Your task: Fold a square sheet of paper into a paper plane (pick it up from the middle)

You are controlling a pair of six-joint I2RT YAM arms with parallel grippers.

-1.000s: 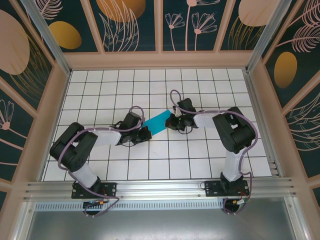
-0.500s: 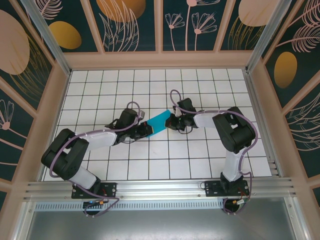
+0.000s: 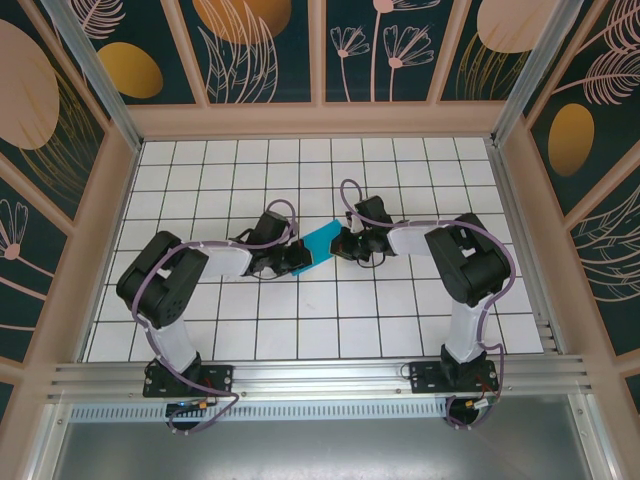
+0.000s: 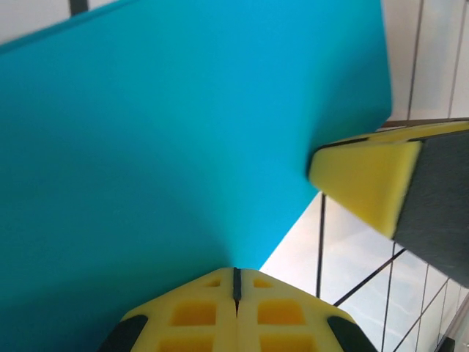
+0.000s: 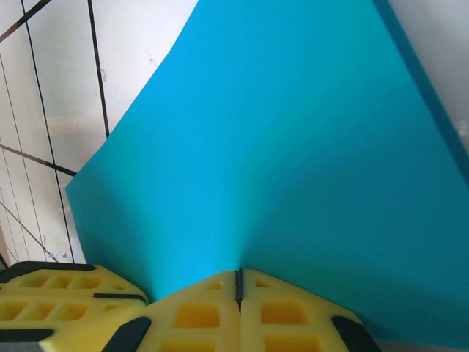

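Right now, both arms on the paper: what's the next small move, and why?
Probably keep sliding the closed left gripper along the square sheet of paper to press the crease flat. Left gripper and right gripper are both shut on it from opposite ends, tips close together, and the sheet lies folded and flat on the table between them.
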